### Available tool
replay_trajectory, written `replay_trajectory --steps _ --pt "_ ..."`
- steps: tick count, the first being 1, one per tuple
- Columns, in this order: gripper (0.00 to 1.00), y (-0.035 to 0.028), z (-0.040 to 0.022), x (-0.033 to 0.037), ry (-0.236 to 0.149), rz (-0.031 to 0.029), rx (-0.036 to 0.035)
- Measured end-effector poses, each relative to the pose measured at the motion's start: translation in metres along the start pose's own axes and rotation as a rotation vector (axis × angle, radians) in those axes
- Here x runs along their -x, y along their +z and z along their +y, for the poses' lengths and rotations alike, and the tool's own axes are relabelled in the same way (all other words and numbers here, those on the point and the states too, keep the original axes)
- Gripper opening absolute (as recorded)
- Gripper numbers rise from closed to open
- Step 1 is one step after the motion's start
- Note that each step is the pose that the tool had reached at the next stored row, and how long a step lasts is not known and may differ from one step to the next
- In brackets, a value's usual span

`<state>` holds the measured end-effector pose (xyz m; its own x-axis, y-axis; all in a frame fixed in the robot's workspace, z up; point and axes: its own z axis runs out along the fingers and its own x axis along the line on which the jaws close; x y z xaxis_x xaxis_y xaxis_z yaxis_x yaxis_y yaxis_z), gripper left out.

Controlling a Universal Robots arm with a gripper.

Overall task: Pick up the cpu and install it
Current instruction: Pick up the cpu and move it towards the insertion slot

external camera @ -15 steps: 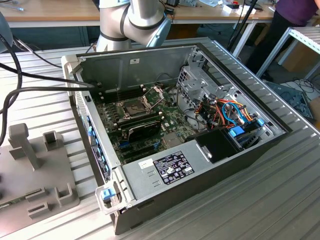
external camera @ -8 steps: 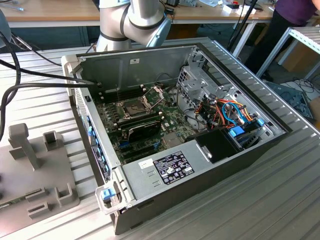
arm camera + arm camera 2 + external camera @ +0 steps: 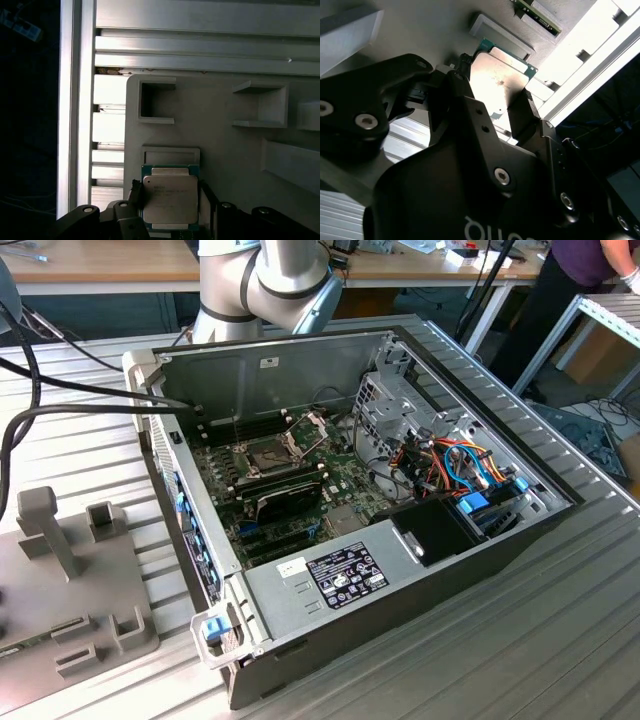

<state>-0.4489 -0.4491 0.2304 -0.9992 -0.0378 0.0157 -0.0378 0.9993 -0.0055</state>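
Item: cpu (image 3: 170,200). Loc: between fingers (image 3: 207,202), above grey tray (image 3: 225,150). Fingers look clamped on its 2 edges; lifted or not, can't tell. Socket (image 3: 262,453): frame up, looks empty, well apart from fingers. Install not done.

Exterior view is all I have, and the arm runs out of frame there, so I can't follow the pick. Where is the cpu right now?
Observer: In the first wrist view the cpu sits in the gripper, silvery top facing the camera, jaws shut on it.
Operator: Which way is it gripped?
Observer: By two opposite edges. In the second wrist view the black fingers press its sides.
Operator: What's underneath?
Observer: The grey holder tray, next to one of its raised ledges.
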Motion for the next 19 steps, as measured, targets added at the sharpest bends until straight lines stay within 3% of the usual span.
replay_trajectory --steps 15,19 --pt "0.55 -0.0001 0.0 0.0 0.013 -0.0001 0.0003" --pt "0.55 -0.0025 0.0 -0.0001 0.013 0.0002 0.0002"
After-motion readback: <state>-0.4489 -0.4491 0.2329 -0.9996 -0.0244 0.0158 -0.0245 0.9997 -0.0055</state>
